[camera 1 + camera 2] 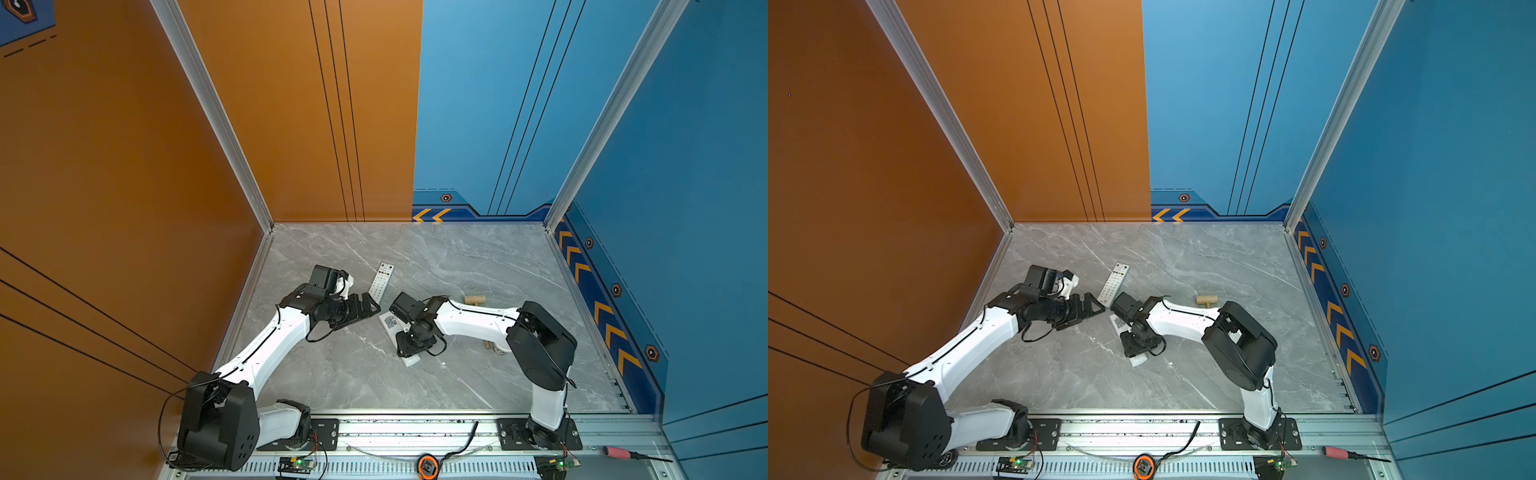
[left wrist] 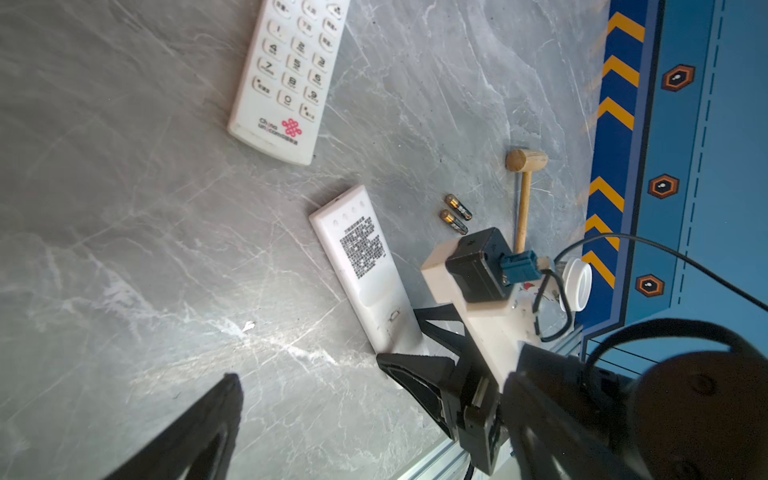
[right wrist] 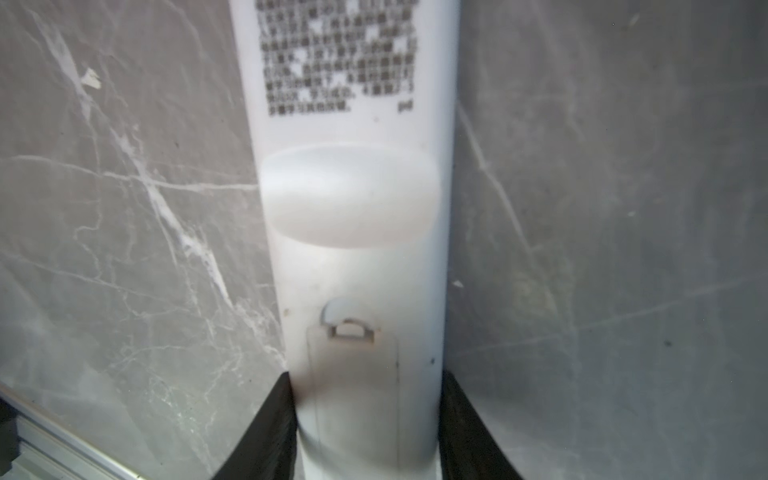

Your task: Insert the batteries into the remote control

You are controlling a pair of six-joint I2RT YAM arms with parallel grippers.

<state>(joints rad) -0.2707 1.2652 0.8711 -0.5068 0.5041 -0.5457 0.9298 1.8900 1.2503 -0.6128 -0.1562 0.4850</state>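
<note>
- face-down remote (image 3: 353,195): white, back up on the grey marble table (image 1: 457,257), near its middle. The right wrist view shows the battery cover fitted, with its latch tab, below an oval recess and a block of print. In both top views the right arm hides most of the remote, so only the label end (image 1: 390,321) and the near tip show.
- right gripper (image 3: 366,376): points down over the cover end of that remote. One black finger presses on each long edge, clamped on it.
- left gripper (image 1: 371,305): jaws spread wide and holding nothing, near the bottom end of the face-up remote.
- face-up remote (image 1: 381,282): white, keypad up, beyond the face-down remote and apart from it. The left wrist view shows its number keys and a red logo.
- batteries (image 2: 454,221): two cells show, black with gold ends, side by side on the table between the face-down remote and the mallet. They appear in the left wrist view only; in both top views the right arm covers that spot.
- wooden mallet (image 2: 524,199): lies flat. In both top views its head (image 1: 475,299) shows beyond the right forearm.
- white round cap (image 2: 577,286): near the mallet's handle end, clear only in the left wrist view.
- pink-handled screwdriver (image 1: 623,453): on the front rail, seen in the top views only.
</note>
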